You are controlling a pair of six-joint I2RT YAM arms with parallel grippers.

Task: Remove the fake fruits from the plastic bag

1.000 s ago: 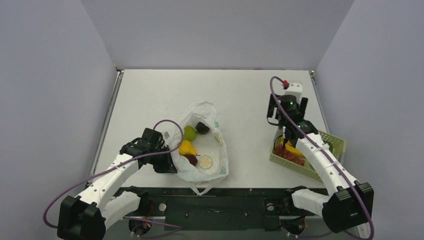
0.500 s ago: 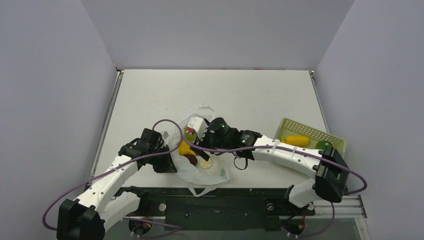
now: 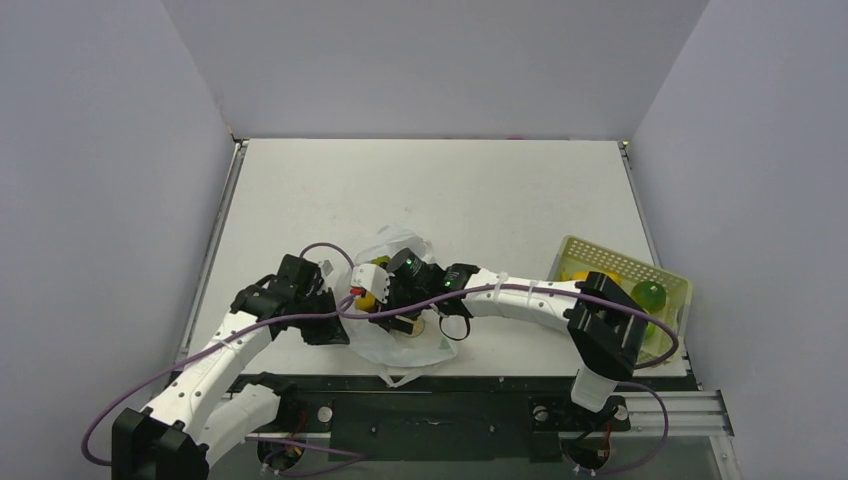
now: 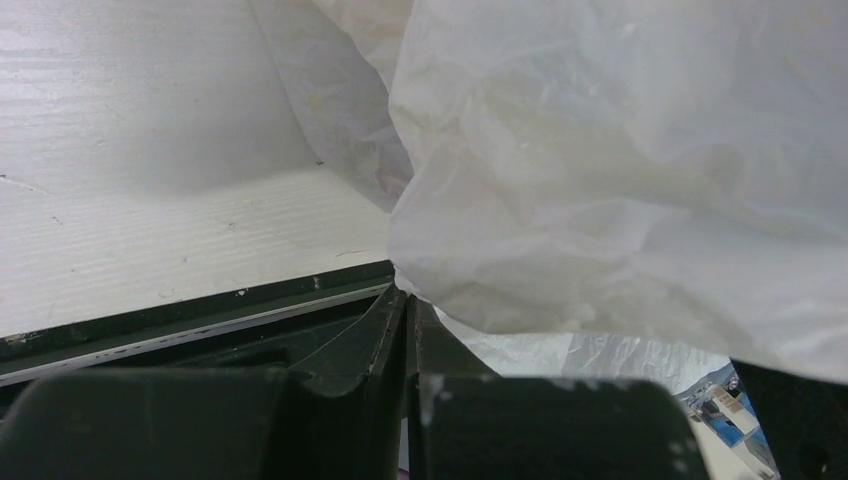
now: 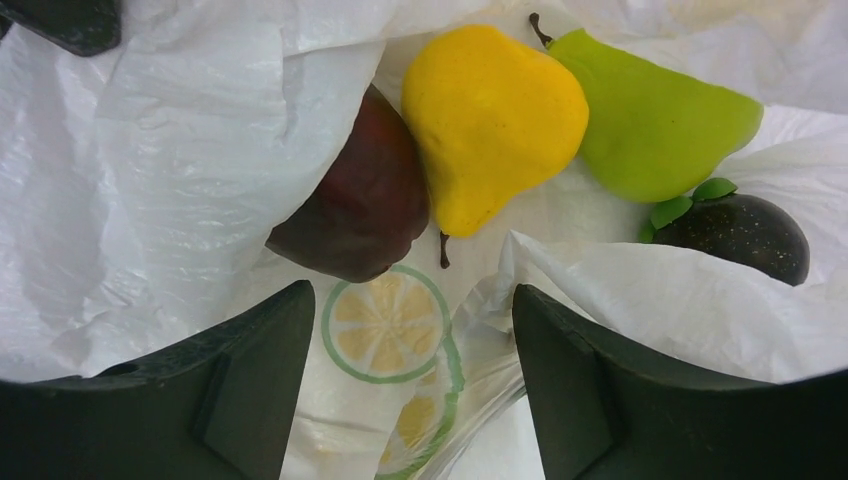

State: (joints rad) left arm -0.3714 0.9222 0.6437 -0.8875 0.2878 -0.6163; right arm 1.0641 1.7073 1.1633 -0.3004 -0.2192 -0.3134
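Left tool [image 4: 405, 315] clamps the bag [image 4: 620, 180] edge, while right tool [image 5: 410, 330], jaws apart, hangs over fruits [image 5: 490, 120] at its view's top.

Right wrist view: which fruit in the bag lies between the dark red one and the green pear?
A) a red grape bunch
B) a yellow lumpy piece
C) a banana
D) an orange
B: inside the plastic bag, the yellow lumpy piece lies with the dark red fruit against one side and the green pear against the other.
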